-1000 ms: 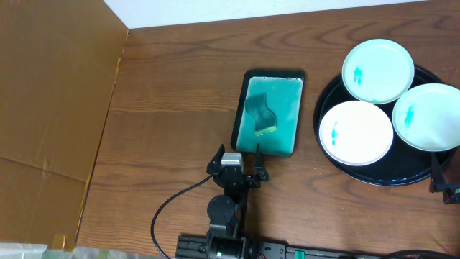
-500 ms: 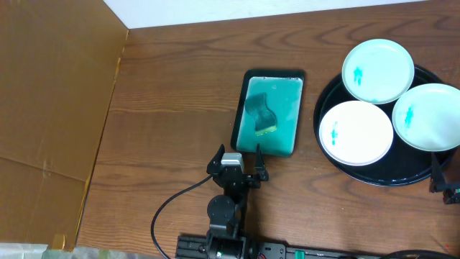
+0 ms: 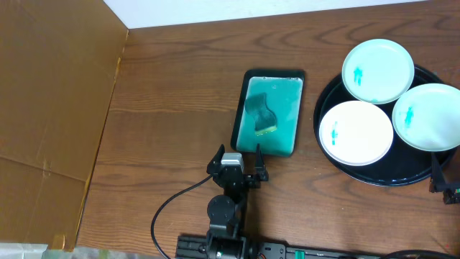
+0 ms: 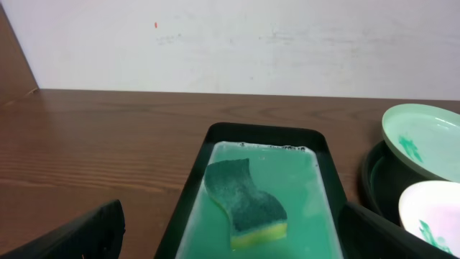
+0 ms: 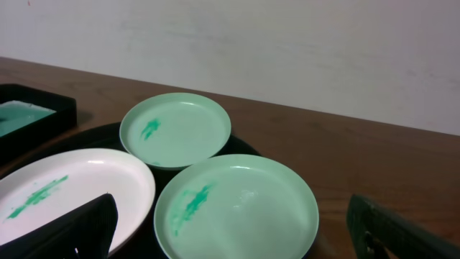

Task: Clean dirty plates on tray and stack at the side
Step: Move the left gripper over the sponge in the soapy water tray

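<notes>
While the table (image 3: 180,86) carries cardboard (image 3: 50,108) at 9 o'clock, the tray (image 3: 388,175) sits at 3 o'clock holding all three plates (image 3: 356,133), each smudged teal. At centre the dish (image 3: 239,108) holds a sponge (image 3: 260,114). The left gripper (image 3: 238,155), at its 6 o'clock, and the right gripper (image 5: 237,230), at the tray's 5 o'clock, both gape, holding nothing.

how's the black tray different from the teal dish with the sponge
The tray is round, all black and larger; the dish is rectangular with a teal inside. The tray holds three plates; the dish holds one sponge. Both have raised black rims.
</notes>
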Robot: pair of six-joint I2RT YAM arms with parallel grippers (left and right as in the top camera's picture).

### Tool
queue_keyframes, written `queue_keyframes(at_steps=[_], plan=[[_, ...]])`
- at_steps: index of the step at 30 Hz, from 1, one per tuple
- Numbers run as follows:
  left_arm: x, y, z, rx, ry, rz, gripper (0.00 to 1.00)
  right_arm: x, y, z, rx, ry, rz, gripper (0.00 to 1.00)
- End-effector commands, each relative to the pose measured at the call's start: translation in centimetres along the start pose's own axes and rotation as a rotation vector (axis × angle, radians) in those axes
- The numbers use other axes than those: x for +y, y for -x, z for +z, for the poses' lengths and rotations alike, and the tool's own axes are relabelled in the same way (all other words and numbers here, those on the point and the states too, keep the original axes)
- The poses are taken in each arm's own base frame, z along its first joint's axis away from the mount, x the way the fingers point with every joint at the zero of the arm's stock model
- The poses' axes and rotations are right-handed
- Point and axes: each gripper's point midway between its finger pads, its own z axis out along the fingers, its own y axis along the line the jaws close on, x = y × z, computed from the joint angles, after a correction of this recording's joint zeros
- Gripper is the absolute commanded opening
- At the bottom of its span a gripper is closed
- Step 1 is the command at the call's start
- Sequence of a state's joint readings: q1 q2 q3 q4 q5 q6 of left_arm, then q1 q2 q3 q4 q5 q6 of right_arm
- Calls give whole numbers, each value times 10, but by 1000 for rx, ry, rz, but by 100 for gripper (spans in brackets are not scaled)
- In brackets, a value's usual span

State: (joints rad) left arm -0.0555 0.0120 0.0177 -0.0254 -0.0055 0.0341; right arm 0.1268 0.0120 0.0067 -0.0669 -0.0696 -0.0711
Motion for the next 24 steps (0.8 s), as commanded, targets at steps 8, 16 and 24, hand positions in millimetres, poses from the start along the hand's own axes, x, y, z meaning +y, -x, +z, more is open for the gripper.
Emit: queue_keyframes(at_steps=[8,16,24], plan=[[1,-17,0,55,6,18,95,-3,-1,0,2,-14,-12,99],[1,-17,0,55,6,18,95,-3,-1,0,2,-14,-12,99],[-2,-16,0,52,-10,0,95,-3,-1,0,2,-14,-12,99]])
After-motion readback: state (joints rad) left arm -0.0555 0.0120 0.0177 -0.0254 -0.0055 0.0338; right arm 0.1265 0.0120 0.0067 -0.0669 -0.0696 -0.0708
